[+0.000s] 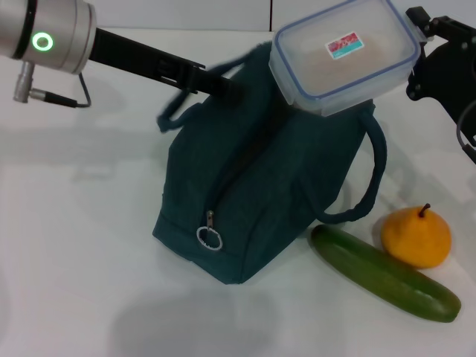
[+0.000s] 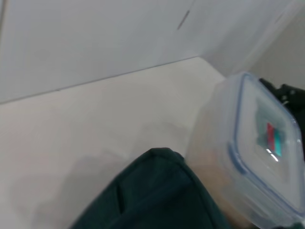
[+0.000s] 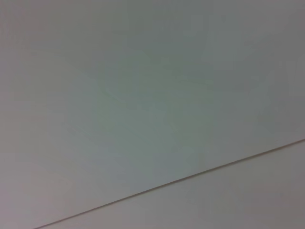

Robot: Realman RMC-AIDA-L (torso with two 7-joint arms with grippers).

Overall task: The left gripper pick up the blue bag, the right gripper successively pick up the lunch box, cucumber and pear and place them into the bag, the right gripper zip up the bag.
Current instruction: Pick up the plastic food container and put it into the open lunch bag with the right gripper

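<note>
The blue bag (image 1: 260, 186) stands tilted on the white table, its zipper ring (image 1: 210, 238) facing me. My left gripper (image 1: 225, 85) reaches in from the upper left and is partly open at the bag's far handle. Above the bag's top right, the lunch box (image 1: 343, 53) hangs tilted in the air with my right gripper (image 1: 418, 43) shut on its right end. The left wrist view shows the bag's fabric (image 2: 157, 191) with the lunch box (image 2: 252, 157) just beside it. The cucumber (image 1: 383, 275) and the pear (image 1: 416, 236) lie on the table right of the bag.
The bag's second handle (image 1: 368, 178) loops out toward the pear. White table (image 1: 74, 245) stretches to the left and front of the bag. A wall stands behind the table. The right wrist view shows only a pale surface with a thin seam.
</note>
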